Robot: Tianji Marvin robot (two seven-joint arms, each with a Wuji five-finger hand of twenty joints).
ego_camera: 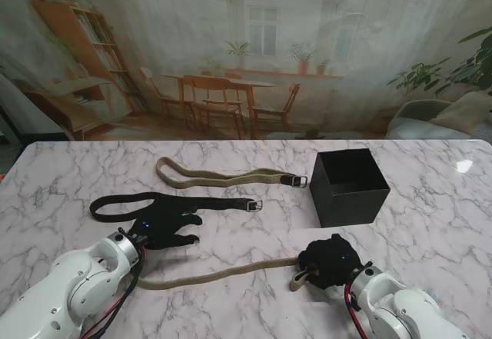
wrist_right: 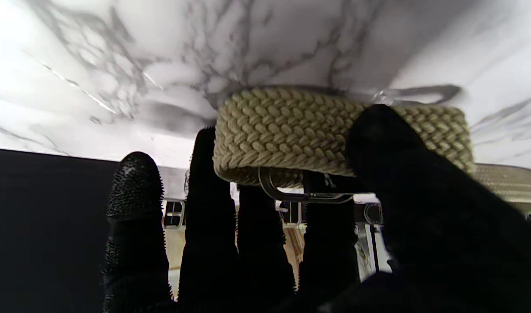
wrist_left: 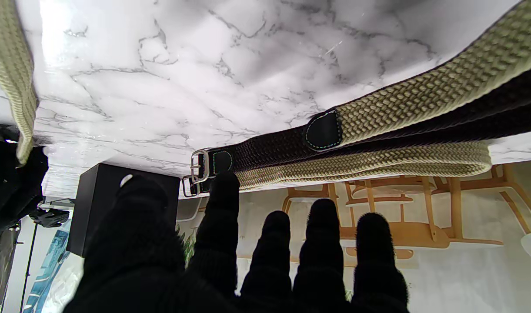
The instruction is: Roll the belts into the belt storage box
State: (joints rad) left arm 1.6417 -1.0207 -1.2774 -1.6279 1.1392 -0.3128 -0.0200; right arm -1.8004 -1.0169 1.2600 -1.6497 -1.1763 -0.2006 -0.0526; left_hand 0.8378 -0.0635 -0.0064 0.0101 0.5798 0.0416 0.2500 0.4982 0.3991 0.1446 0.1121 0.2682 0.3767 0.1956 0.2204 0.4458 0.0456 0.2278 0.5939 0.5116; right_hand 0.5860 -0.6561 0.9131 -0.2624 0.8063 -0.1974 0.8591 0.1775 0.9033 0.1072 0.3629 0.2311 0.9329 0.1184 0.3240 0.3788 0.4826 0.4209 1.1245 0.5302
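Three belts lie on the marble table (ego_camera: 77, 170). A tan woven belt (ego_camera: 223, 174) lies farthest from me, and a black belt (ego_camera: 223, 201) lies parallel just nearer. A second tan belt (ego_camera: 223, 271) stretches across the near side. My right hand (ego_camera: 330, 262) is shut on its buckle end, and the right wrist view shows the tan belt's folded end (wrist_right: 282, 126) pinched between thumb and fingers. My left hand (ego_camera: 165, 230) is open with fingers spread beside the black belt's loop. The left wrist view shows the black belt (wrist_left: 269, 152) beyond my left hand (wrist_left: 256, 256).
The black belt storage box (ego_camera: 350, 187) stands open-topped at the right, beside the far belts' buckles (ego_camera: 298, 180). It also appears in the left wrist view as the box (wrist_left: 95, 208). A printed room backdrop rises behind the table's far edge.
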